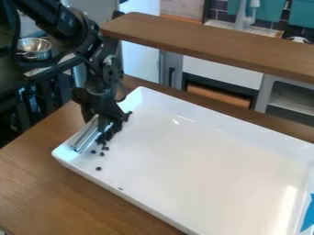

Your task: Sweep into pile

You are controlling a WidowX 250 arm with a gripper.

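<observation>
Gripper: our gripper hangs over the tray's left end as we look at it, fingers looking clamped on the sweeper, pretty much together around it.
Sweeper: this starts right at the fingers and slants down-left of them toward the tray's near left corner. Its long axis runs about alongside the tray's short left wall, so we've got the broad side facing the beans, which is handy. Shiny, silvery, straight, ridged lengthwise.
Beans: the main bunch sits just right of and below the fingers, beside the sweeper. It's a ragged strip following roughly the same slant, not a round heap. Small, dark, roundish bits, packed close enough that we can't count them.
Strays: a few loose ones lie below the fingers, toward the near wall, plus a tiny dark speck farther down that way. Can't tell if that's a bean or a mark, tbh.
Tray: big, white and glossy, mostly stretching away to the right of the fingers.
Table: brown wood, under the tray and out left of the fingers.
Next sweep: we'd say it's partway gathered, and the leftovers below the fingers want nudging up into the strip.
Watch out: smooth floor, so we'd guess beans could roll or slip past the sweeper's lower end.
</observation>
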